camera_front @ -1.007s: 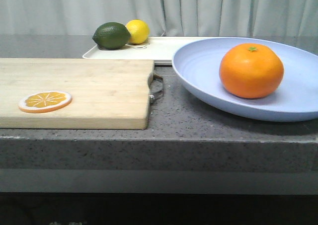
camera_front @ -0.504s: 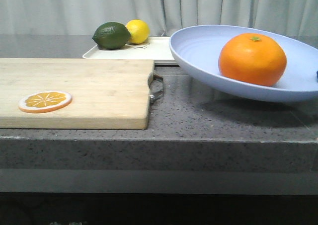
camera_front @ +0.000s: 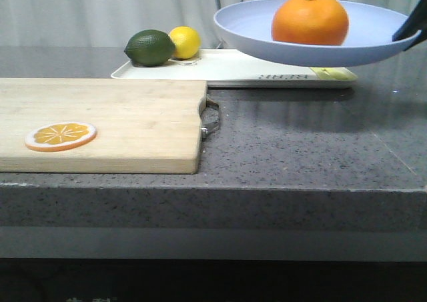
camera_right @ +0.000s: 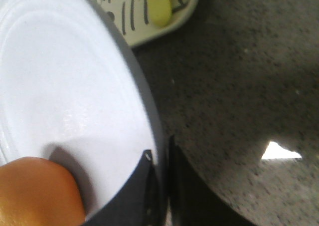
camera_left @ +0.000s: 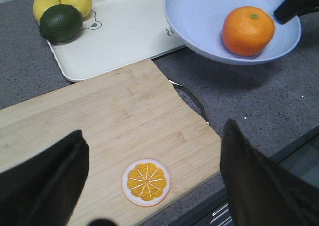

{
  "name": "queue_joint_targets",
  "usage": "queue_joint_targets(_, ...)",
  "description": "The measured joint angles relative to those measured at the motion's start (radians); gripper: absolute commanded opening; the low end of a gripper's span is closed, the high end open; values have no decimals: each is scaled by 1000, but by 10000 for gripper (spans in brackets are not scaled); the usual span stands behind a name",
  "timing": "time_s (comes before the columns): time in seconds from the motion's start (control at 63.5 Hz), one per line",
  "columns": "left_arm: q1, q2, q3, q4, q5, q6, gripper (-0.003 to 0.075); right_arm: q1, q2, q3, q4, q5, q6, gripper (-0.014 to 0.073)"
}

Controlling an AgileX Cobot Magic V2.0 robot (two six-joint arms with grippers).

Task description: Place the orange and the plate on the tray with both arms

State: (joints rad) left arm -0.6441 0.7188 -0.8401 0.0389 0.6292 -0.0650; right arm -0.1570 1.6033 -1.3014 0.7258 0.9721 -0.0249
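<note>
Plate [camera_front: 313,42] with orange [camera_front: 310,19] aloft, rim pinched by right pincer [camera_right: 160,161]; left pincer [camera_left: 149,186] wide, idle; next lower onto tray [camera_front: 227,72] toward 12 o'clock.

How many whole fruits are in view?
4: a round bright-orange orange in the lifted pale-blue plate; two yellow lemons and a dark green lime on the cream-white tray.
</note>
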Motion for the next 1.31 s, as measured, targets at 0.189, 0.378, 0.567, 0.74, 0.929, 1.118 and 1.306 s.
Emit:
queue_joint_targets(0.189,0,0,0,0,-6,0,526,77,175,-237,-44,32,107,-62)
queue_joint_targets(0.378,0,0,0,0,-6,0,526,139,371,-508,-107,71,225,-62)
queue_joint_targets(0.567,0,0,0,0,-7,0,526,181,581,-790,-199,130,346,-62)
queue_joint_targets(0.74,0,0,0,0,-7,0,526,191,721,-995,-240,176,396,-62)
queue_joint_targets(0.929,0,0,0,0,-7,0,526,191,782,-1084,-240,196,405,-43)
queue_joint_targets(1.118,0,0,0,0,-7,0,526,191,794,-1092,-234,200,415,183)
queue_joint_targets(1.306,0,0,0,0,-10,0,526,191,794,-1100,-234,205,415,409)
